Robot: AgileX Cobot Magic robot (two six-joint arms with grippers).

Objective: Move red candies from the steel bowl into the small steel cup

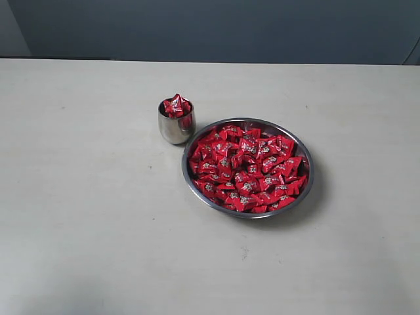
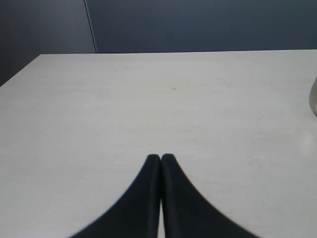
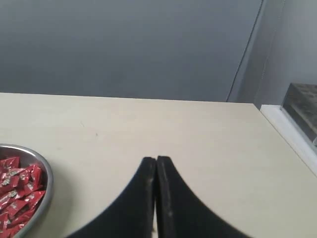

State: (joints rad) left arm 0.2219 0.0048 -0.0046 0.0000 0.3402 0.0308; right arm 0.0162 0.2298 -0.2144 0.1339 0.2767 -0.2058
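Centre of the exterior view: the steel bowl (image 1: 310,172) sits on the pale table (image 1: 98,230), heaped with red candies (image 1: 248,167). The small steel cup (image 1: 174,128) stands upright just beside the bowl's upper-left rim, a few of the red sweets piled above its lip. Left gripper (image 2: 161,157) and right gripper (image 3: 156,159): fingers pressed together, gripping nothing, each above the table.

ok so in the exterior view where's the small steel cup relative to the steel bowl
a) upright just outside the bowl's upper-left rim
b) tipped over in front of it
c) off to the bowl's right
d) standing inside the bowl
A: the small steel cup stands upright on the table, close beside the upper-left rim of the steel bowl, with red candies heaped in its mouth.
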